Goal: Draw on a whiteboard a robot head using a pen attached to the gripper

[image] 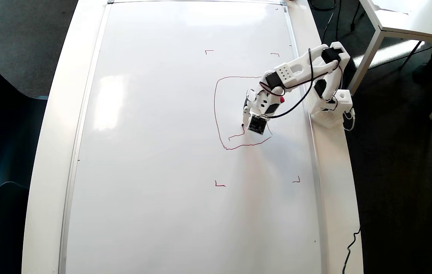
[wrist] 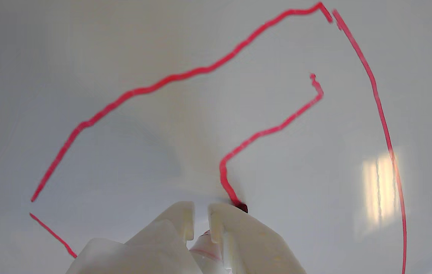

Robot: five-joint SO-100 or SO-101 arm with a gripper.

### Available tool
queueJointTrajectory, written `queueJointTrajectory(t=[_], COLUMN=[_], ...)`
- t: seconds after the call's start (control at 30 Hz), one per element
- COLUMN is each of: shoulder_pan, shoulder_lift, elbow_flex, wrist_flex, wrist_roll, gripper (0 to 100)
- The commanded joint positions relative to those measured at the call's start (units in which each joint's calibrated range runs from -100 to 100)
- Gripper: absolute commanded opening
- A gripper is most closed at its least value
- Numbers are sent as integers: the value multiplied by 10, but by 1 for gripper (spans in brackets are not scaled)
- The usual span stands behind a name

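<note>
Wrist view is mostly glossy whiteboard [wrist: 67, 57] with wobbly red lines of the robot head [wrist: 185, 75] all over it. One long line runs from lower left up to a corner at far right, then another drops down the right side. A shorter inner stroke comes down from the upper right and ends at the pen [wrist: 241, 207] tip, which touches the board. The gripper [wrist: 200, 220] pokes in from the bottom, its white fingers [wrist: 179, 219] nearly together with a narrow gap, and a bit of pen barrel shows between them.
</note>
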Motion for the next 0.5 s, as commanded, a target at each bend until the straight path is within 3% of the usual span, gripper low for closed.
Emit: queueJointTrajectory(t=[0.0, 0.47], shoulder_pan=[28, 23], shoulder_lift=[-15, 30], elbow_flex=[-6, -61], wrist_flex=[4, -43], wrist_roll=[-2, -3], gripper=[1, 1])
